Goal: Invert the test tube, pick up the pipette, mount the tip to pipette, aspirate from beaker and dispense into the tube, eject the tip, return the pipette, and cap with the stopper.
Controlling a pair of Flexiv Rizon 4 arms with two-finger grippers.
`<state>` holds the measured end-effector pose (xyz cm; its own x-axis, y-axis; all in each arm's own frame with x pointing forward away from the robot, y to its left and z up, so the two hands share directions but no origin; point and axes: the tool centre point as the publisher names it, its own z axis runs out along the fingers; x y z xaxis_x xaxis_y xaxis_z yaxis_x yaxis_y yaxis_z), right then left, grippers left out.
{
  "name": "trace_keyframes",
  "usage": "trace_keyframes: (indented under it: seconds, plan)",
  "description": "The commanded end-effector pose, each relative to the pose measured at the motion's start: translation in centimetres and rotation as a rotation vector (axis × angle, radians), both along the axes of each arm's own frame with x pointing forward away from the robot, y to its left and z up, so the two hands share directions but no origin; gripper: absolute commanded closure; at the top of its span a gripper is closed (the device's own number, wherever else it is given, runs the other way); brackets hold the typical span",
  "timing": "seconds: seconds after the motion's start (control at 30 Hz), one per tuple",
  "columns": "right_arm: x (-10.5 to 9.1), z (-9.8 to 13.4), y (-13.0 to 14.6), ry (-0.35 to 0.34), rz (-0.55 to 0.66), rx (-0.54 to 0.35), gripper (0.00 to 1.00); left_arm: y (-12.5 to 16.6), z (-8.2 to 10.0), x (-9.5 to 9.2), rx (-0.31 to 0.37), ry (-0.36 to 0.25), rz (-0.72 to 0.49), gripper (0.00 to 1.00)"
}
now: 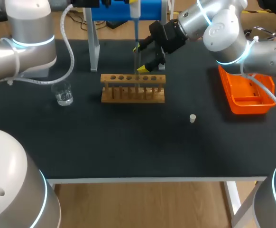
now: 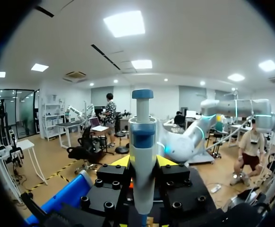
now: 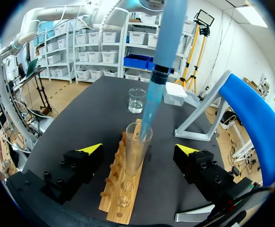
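My left gripper (image 2: 143,163) is shut on the blue and white pipette (image 2: 142,142), held upright with its plunger away from the table. In the head view the pipette (image 1: 135,12) hangs above the wooden rack (image 1: 133,89). Its long blue tip (image 3: 151,101) reaches down into the mouth of the glass test tube (image 3: 137,151), which stands upright in the rack (image 3: 123,189). My right gripper (image 3: 140,149) is open, one finger on each side of the tube and clear of the glass. The beaker (image 1: 63,94) with some liquid stands left of the rack. The small white stopper (image 1: 192,118) lies right of it.
The blue pipette stand (image 3: 251,123) with its grey leg (image 1: 94,47) is behind the rack. An orange tray (image 1: 247,92) sits at the right. A white tip box (image 3: 175,93) stands beyond the rack, near the beaker (image 3: 137,100).
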<state>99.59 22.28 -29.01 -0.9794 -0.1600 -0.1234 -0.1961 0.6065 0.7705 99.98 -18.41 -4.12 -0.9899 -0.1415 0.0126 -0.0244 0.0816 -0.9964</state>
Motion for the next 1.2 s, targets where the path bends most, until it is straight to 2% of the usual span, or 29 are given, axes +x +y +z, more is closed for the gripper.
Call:
trace_keyframes:
  seconds: [0.03,0.27,0.8,1.2]
  plan:
    - [0.1,0.1,-0.1,0.002,0.003,-0.002,0.0,0.1,-0.1,-0.4,-0.002,-0.004,0.006,1.0]
    - [0.1,0.1,-0.1,0.002,0.003,-0.002,0.0,0.1,-0.5,-0.5,-0.007,-0.018,0.009,1.0]
    - [0.1,0.1,-0.1,0.002,0.003,-0.002,0.0,-0.2,-1.5,-0.4,-0.008,0.01,0.003,1.0]
    - [0.1,0.1,-0.1,0.002,0.003,-0.002,0.0,-0.1,-2.4,-0.7,-0.012,0.009,0.017,1.0]
